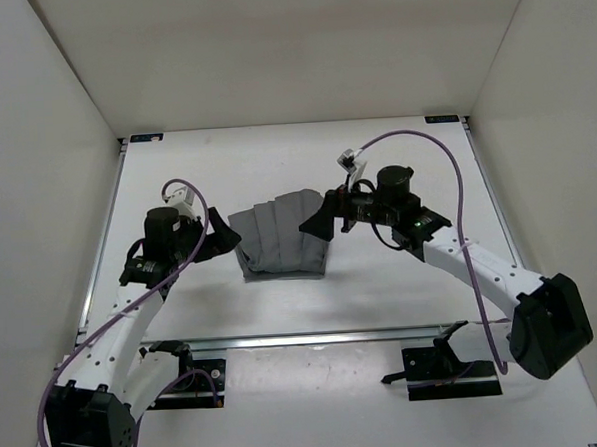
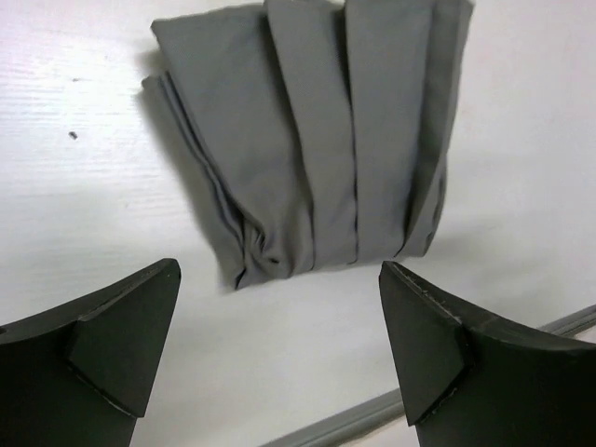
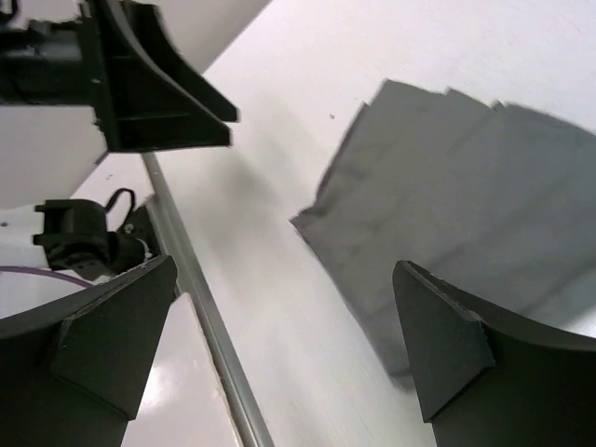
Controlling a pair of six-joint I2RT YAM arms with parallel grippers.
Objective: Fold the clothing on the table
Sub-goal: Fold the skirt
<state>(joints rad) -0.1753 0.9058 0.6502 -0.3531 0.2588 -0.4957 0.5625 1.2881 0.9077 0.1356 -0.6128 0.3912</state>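
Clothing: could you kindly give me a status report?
Left gripper open, empty. Right gripper open, empty. Clothing bunched in pleats between them. Nothing in the way.

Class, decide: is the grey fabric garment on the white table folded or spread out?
Folded: the grey fabric garment lies compact, stacked layers visible at its edge.

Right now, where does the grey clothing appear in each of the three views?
Top view: the clothing, at the picture's centre.
Left wrist: the clothing, upper middle.
Right wrist: the clothing, right half.
Shared landmark: the metal rail, seen in all three views near the clothing.
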